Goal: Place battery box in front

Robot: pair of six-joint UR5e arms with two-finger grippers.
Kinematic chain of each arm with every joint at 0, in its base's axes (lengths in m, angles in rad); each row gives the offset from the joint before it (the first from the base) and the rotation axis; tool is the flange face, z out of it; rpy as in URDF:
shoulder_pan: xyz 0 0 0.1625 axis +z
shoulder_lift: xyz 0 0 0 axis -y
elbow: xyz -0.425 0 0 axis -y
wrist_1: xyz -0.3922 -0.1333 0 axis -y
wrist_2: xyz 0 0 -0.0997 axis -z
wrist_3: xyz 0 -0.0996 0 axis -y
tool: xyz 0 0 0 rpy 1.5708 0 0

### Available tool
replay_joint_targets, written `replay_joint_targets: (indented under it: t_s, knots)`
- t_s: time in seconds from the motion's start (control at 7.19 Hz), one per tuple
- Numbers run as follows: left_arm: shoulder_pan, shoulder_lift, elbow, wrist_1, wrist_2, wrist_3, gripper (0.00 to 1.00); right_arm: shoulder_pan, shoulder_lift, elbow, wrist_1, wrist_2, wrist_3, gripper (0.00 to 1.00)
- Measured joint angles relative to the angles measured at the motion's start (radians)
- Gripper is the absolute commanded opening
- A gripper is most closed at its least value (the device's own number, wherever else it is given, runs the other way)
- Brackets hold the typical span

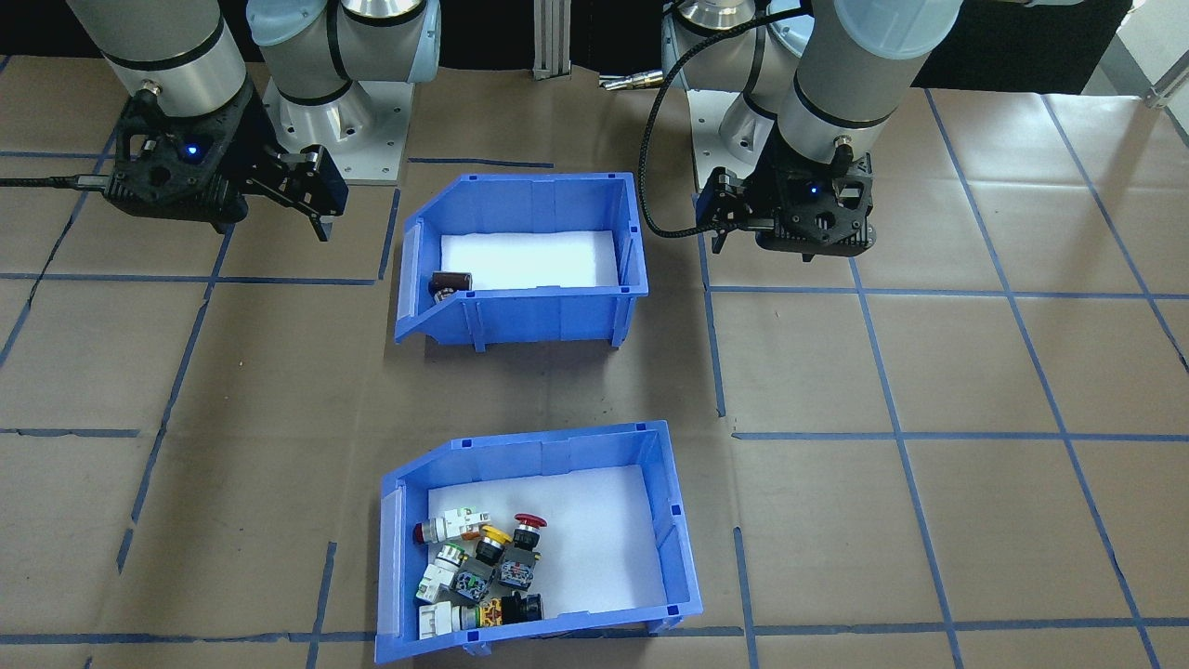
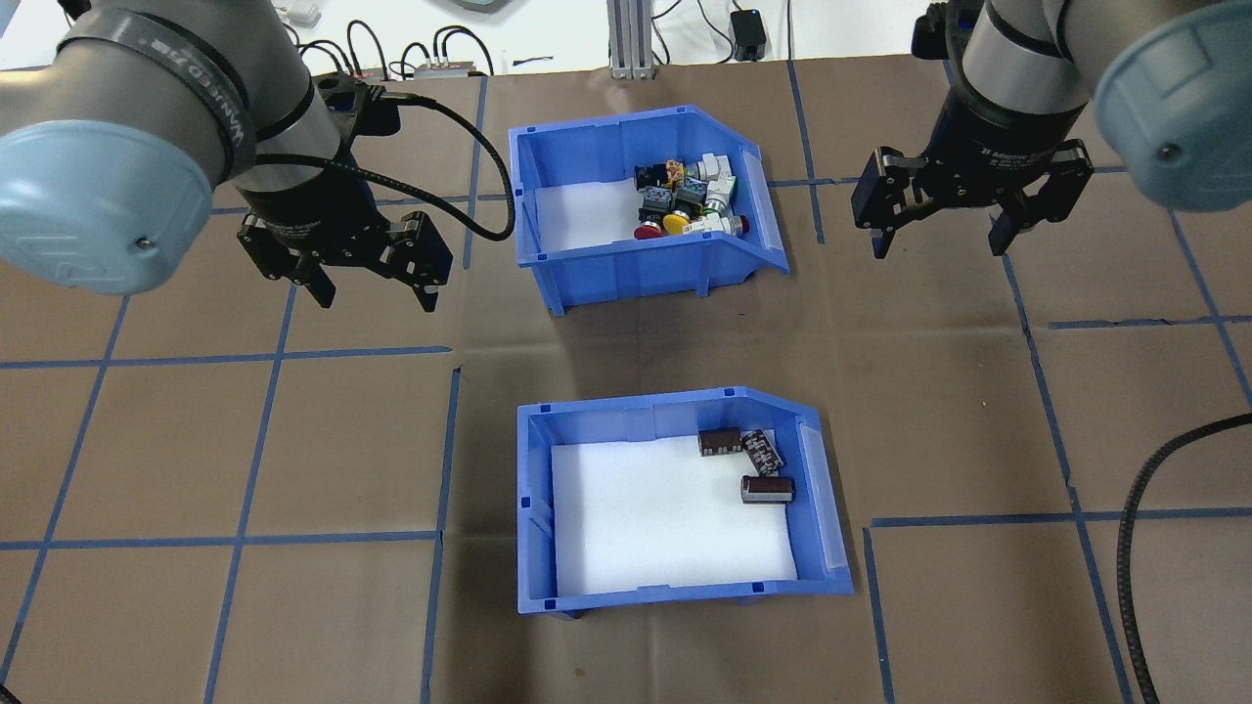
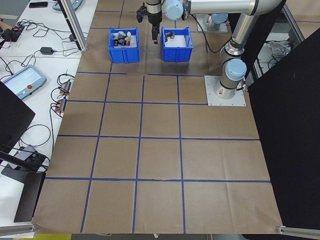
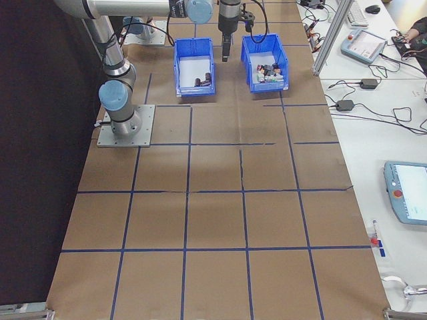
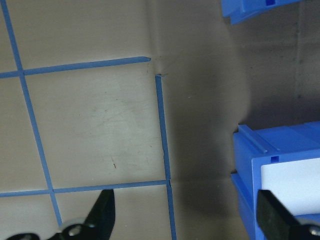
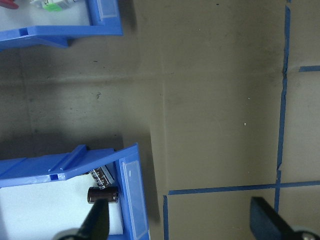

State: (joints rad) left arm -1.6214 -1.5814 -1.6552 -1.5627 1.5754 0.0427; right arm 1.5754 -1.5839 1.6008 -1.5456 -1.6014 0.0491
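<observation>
The battery box (image 2: 675,592) is a blue open-top bin with a white liner, standing at the table's middle on the robot's side. Three dark cylindrical cells (image 2: 766,489) lie in its corner by the sloped end. The front-facing view shows the battery box (image 1: 520,316) near the robot bases. My left gripper (image 2: 374,291) hangs open to the left, above the bare paper, holding nothing. Open too and holding nothing, my right gripper (image 2: 937,238) hovers to the right. The right wrist view catches the box's sloped end (image 6: 131,192) and a cell (image 6: 102,194). The left wrist view shows its corner (image 5: 280,170).
An identical blue bin (image 2: 626,269) with colourful push-button switches (image 2: 685,196) stands farther out, in line with the battery box. Blue tape lines grid the brown paper. A black cable (image 2: 1135,548) loops in at the right. Cables and devices lie beyond the far edge.
</observation>
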Motion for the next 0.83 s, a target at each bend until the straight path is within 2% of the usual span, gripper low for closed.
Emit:
replay_joint_targets:
  t_s: [0.83]
  knots:
    - [0.0,0.001,-0.015,0.007,-0.005,-0.007,0.99,0.0,0.001,0.003,0.001,-0.003,0.003,1.0]
